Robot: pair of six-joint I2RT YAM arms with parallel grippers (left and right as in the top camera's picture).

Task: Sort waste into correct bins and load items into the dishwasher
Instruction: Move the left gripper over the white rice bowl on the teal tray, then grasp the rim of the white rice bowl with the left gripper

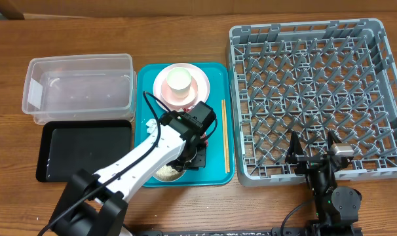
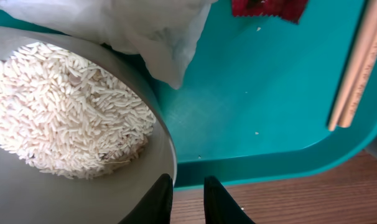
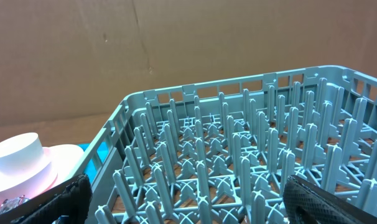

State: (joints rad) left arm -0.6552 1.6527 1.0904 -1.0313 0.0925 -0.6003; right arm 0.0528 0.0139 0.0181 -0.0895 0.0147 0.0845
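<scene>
A whitish bowl [image 1: 164, 174] holding loose rice [image 2: 64, 106] sits at the front left of the teal tray [image 1: 218, 78]. My left gripper [image 2: 187, 186] straddles the bowl's rim [image 2: 167, 143], one finger inside and one outside, nearly closed on it. The crumpled white napkin [image 2: 132, 31] lies against the bowl, with the red wrapper [image 2: 269, 7] beyond it. A white cup [image 1: 179, 78] stands on the pink plate [image 1: 197, 88] at the back of the tray. My right gripper [image 1: 314, 157] is open and empty over the front edge of the grey dish rack [image 1: 316, 98]. I see a second bowl under the cup, on the plate.
The clear tub [image 1: 79, 88] stands at the back left, with the black tray [image 1: 84, 151] in front of it. Wooden chopsticks [image 1: 224, 134] lie along the teal tray's right side. The rack's pegs [image 3: 238, 155] fill the right wrist view.
</scene>
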